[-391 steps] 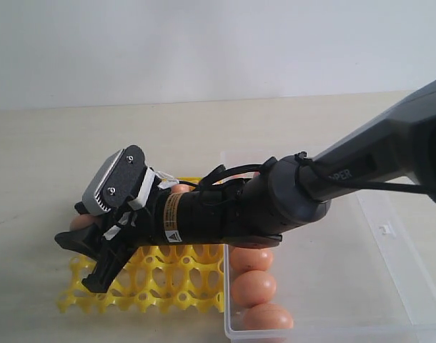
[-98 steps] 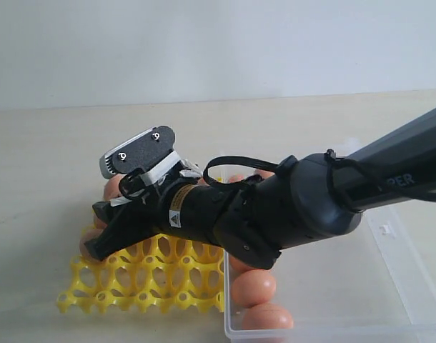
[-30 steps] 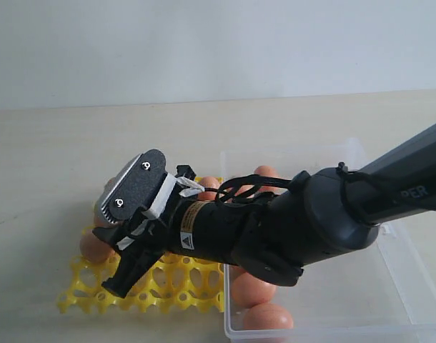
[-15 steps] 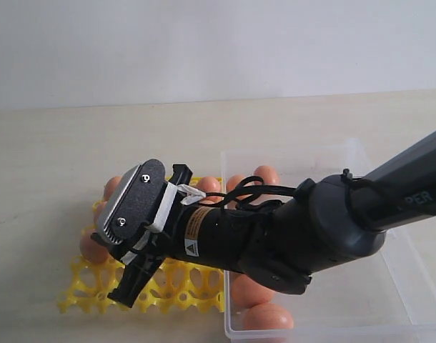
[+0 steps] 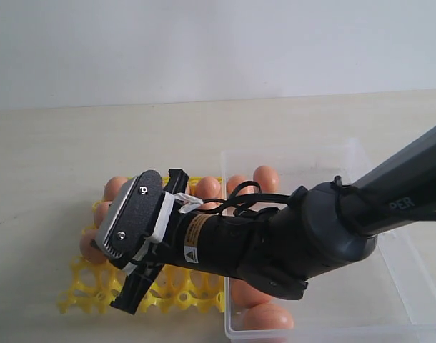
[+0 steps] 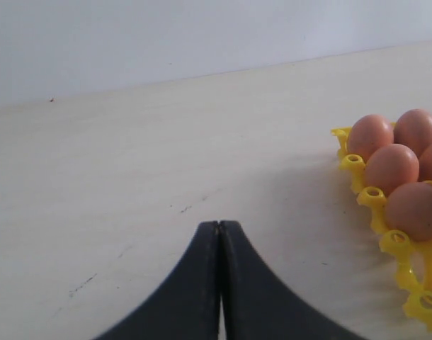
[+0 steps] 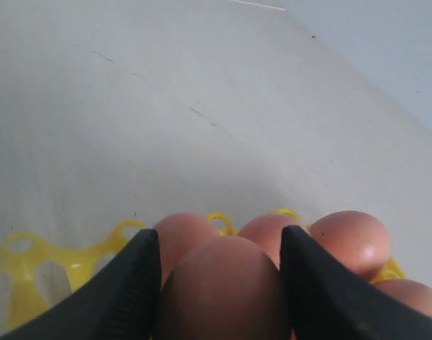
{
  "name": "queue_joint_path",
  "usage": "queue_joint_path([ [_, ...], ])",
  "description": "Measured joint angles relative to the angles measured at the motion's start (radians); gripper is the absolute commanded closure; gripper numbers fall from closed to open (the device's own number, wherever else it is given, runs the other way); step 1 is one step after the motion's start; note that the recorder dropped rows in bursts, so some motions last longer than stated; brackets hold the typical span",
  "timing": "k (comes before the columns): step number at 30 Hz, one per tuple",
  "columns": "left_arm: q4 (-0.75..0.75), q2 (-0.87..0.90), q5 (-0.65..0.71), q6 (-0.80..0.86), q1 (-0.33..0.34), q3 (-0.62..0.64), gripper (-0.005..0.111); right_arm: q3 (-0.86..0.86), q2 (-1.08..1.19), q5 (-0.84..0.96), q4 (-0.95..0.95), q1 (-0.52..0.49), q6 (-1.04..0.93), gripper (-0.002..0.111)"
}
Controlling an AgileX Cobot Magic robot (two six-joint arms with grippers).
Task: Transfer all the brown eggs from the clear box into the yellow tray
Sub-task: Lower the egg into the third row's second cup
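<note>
Right gripper (image 7: 217,241): clamped on brown egg (image 7: 219,290), one finger seen at each side; held over yellow tray (image 5: 82,294).
Left gripper (image 6: 219,230): jaws pressed together; poised above table (image 6: 131,177), beside the tray's edge.
Tray eggs (image 5: 116,187): seated in far rows; near cups bare.
Clear box (image 5: 361,331): set just beside the tray's right side; several boxed eggs (image 5: 266,176) noted along its left wall.

The right arm (image 5: 407,187) reads "PER"; its orange wrist label (image 5: 195,233) carries a warning triangle, print illegible
</note>
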Motion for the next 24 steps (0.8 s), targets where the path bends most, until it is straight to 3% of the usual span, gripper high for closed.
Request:
queue_joint_path([
  [13, 0.000, 0.000, 0.000, 0.000, 0.000, 0.000, 0.107, 0.000, 0.025, -0.002, 0.000, -0.010, -0.026, 0.106],
  [15, 0.000, 0.000, 0.000, 0.000, 0.000, 0.000, 0.107, 0.000, 0.025, -0.002, 0.000, -0.010, -0.026, 0.098],
  [20, 0.000, 0.000, 0.000, 0.000, 0.000, 0.000, 0.107, 0.000, 0.025, -0.002, 0.000, -0.014, -0.026, 0.067],
  [24, 0.000, 0.000, 0.000, 0.000, 0.000, 0.000, 0.107, 0.000, 0.025, -0.002, 0.000, -0.014, -0.026, 0.059],
])
